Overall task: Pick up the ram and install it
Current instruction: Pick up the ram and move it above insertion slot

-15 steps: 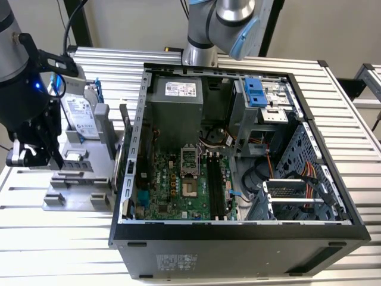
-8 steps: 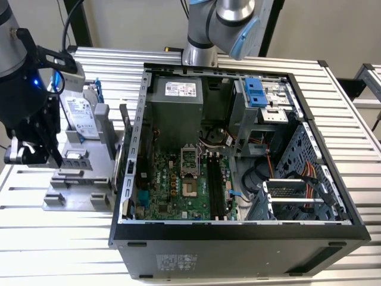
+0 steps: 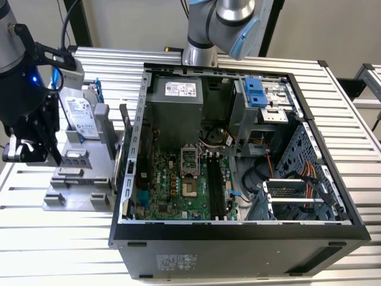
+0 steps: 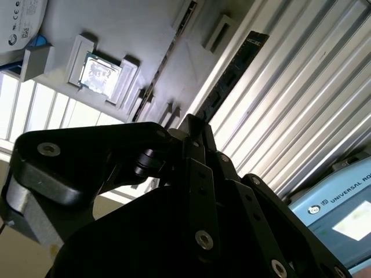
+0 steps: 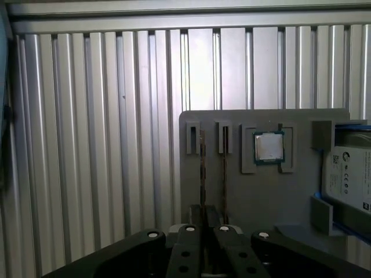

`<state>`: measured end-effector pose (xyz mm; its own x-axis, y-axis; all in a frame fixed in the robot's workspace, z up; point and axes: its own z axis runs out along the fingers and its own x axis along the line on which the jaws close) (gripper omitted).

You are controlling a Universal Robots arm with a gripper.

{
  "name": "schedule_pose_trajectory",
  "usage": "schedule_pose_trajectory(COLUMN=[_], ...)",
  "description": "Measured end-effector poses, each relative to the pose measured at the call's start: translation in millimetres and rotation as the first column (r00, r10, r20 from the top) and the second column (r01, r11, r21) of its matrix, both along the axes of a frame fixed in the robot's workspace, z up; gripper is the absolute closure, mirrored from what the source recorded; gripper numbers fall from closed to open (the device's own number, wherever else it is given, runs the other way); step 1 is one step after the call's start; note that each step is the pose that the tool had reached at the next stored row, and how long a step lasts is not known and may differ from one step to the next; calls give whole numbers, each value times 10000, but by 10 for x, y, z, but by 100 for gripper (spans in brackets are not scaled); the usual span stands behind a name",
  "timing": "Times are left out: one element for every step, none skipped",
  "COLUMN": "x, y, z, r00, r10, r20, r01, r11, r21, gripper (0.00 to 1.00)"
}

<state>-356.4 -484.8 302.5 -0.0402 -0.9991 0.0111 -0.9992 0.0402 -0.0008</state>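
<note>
The black gripper [image 5: 207, 215] sits low in both wrist views, jaws closed on the ram [image 4: 235, 72] (a thin dark stick, edge-on in the first wrist view) above a grey tray [image 5: 261, 197]. The exterior view adds the open computer case [image 3: 238, 238] at centre on the ribbed metal tabletop [image 3: 59, 250], with the arm [image 3: 18, 89] pointing down at far left.

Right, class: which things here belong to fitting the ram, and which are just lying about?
Belongs to the job: the ram, the gripper holding it, the memory slots in the open computer case.
Just lying about: the hard drive, the processor chip.
</note>
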Motion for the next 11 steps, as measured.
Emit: schedule_pose_trajectory(x=[0,0,0,0,0,0,0,0,0,0,0], y=[0,0,0,0,0,0,0,0,0,0,0], z=[7,15,24,33,43,50,58,65,74,83,92], r00=[10000,10000,10000,10000,10000,10000,10000,10000,10000,10000,10000], r10=[0,0,0,-1,-1,-1,0,0,0,0,0], r20=[0,0,0,0,-1,0,-1,0,0,0,0], r01=[0,0,0,1,1,1,0,0,0,0,0], r11=[10000,10000,10000,10000,10000,10000,10000,10000,10000,10000,10000], r21=[2,4,4,4,4,4,4,4,5,7,8], gripper=[100,100,100,100,100,100,100,100,100,100,100])
